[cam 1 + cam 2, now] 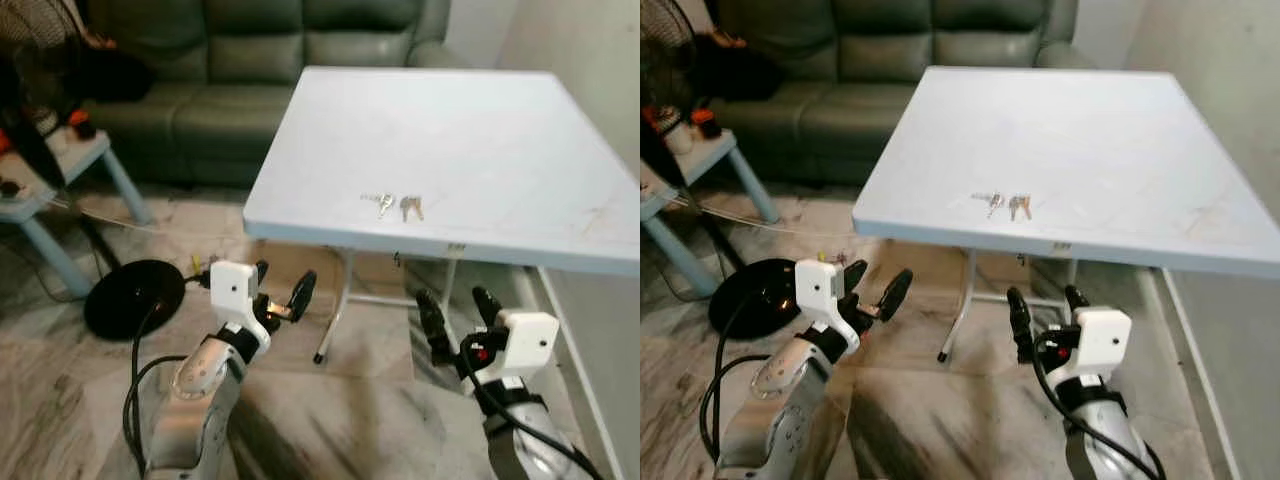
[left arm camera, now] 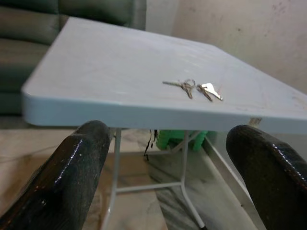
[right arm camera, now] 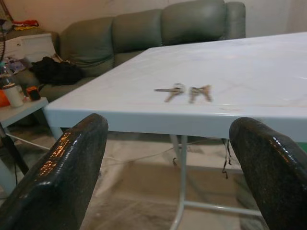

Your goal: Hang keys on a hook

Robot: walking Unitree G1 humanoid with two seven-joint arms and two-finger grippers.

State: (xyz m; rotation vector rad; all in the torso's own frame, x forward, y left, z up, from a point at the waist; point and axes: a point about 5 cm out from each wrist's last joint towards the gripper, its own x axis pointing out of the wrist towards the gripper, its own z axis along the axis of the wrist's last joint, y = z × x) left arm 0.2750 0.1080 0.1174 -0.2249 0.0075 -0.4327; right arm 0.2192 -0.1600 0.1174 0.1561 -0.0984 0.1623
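Ahead, the keys [image 1: 392, 205] lie untouched on the white table [image 1: 500, 130], close to its near edge, nearer the left corner. Your left gripper [image 1: 281, 291] and right gripper [image 1: 459, 316] hover in front of that edge, both with fingers spread and holding nothing. You are at the approach step, it seems. Next, move one gripper over the edge and close on the keys. No hook is visible yet.

The keys [image 1: 392, 205] are laid on the table [image 1: 520, 150] near its front edge, left of centre. Both grippers are held in front of that edge, the left gripper [image 1: 279, 291] toward the near-left corner, the right gripper [image 1: 459, 313] right of the keys. A sofa [image 1: 240, 60] is set behind the table, a side table [image 1: 60, 170] to the left.
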